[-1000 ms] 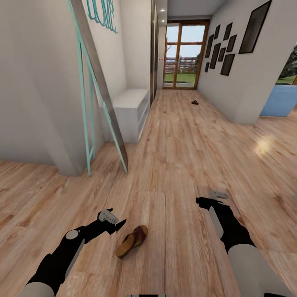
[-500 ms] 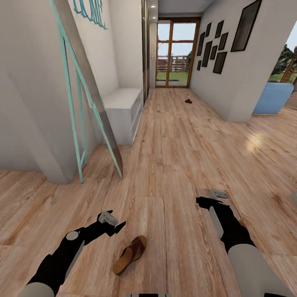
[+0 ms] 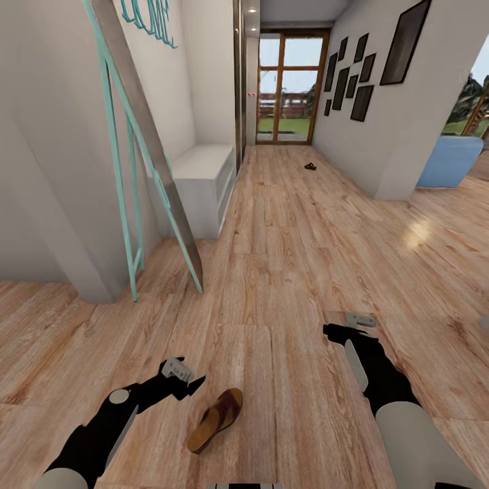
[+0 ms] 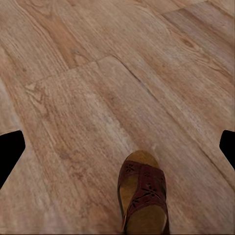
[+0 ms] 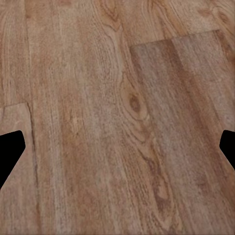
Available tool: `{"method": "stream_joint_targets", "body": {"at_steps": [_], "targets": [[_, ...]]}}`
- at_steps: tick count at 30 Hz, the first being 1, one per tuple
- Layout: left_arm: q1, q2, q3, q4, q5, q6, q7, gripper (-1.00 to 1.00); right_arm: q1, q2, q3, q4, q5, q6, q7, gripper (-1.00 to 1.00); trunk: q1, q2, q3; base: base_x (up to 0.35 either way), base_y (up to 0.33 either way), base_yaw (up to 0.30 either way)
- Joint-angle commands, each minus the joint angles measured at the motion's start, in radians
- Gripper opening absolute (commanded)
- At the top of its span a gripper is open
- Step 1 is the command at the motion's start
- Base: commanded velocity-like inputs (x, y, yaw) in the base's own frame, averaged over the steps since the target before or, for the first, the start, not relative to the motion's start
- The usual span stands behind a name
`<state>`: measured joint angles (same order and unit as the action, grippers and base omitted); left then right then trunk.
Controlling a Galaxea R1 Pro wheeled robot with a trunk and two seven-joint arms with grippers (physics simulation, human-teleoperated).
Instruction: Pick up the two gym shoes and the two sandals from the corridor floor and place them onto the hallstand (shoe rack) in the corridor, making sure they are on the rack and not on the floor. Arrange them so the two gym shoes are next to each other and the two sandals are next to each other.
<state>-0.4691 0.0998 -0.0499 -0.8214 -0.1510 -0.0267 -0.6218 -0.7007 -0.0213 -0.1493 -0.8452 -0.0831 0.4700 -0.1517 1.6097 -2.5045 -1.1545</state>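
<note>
- Sandals counted: one near sandal (image 3: 216, 420) on the corridor floor (image 3: 292, 272), between the two arms and closer to the left one; one small dark item (image 3: 310, 166) far down the corridor near the right wall, too small to tell what it is.
- Grippers: two. Left gripper (image 3: 185, 382) hovers just beside the near sandal's toe end, apart from it; black fingertips (image 4: 10, 152) sit at opposite edges of the left wrist view, jaws spread wide, nothing between them.
- Right gripper (image 3: 343, 327) is over bare floor, well apart from the sandal; its fingertips (image 5: 10, 149) are likewise wide apart in the right wrist view, holding nothing.
- Floor: light brown wood-grain planks, running up to a glazed wooden door (image 3: 285, 92).
- Room: white walls, dark picture frames (image 3: 367, 71) on the right wall, tall leaning mirror (image 3: 146, 146) with teal frame at left.
- Pale grey low bench (image 3: 204, 180) against the left wall behind the mirror, shelf openings on its side.
- Near sandal look: tan footbed, dark reddish-brown perforated strap (image 4: 143, 188), lying flat, sole down.
</note>
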Motion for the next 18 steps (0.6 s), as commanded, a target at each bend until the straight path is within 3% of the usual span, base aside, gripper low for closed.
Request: {"method": "stream_joint_targets", "body": {"at_steps": [1, 8, 11, 14, 18], "targets": [[0.000, 0.001, -0.001, 0.011, -0.008, -0.007, -0.001, 1.00, 0.000, 0.000, 0.000, -0.001, -0.009, 0.004, -0.006, 1.00, 0.000, 0.000, -0.001, 0.000, 0.002, 0.000], [0.000, 0.001, -0.001, 0.083, -0.014, -0.019, 0.000, 1.00, 0.000, 0.000, -0.004, -0.002, -0.009, 0.006, -0.006, 1.00, 0.000, 0.000, -0.002, 0.000, 0.000, 0.000], [0.000, 0.001, -0.001, 0.097, -0.042, -0.039, 0.000, 1.00, 0.000, 0.000, -0.005, -0.002, -0.009, 0.007, -0.006, 1.00, 0.000, 0.000, -0.006, 0.000, 0.000, 0.000], [0.000, 0.001, 0.000, 0.103, -0.093, -0.053, 0.000, 1.00, 0.000, 0.000, -0.006, -0.002, -0.009, 0.007, -0.006, 1.00, 0.001, -0.001, -0.022, 0.000, 0.000, 0.000], [0.000, 0.000, 0.001, 0.105, -0.108, -0.055, 0.000, 1.00, 0.000, 0.000, -0.005, -0.002, -0.009, 0.007, -0.006, 1.00, 0.002, -0.002, -0.037, 0.000, 0.000, 0.000]]}}
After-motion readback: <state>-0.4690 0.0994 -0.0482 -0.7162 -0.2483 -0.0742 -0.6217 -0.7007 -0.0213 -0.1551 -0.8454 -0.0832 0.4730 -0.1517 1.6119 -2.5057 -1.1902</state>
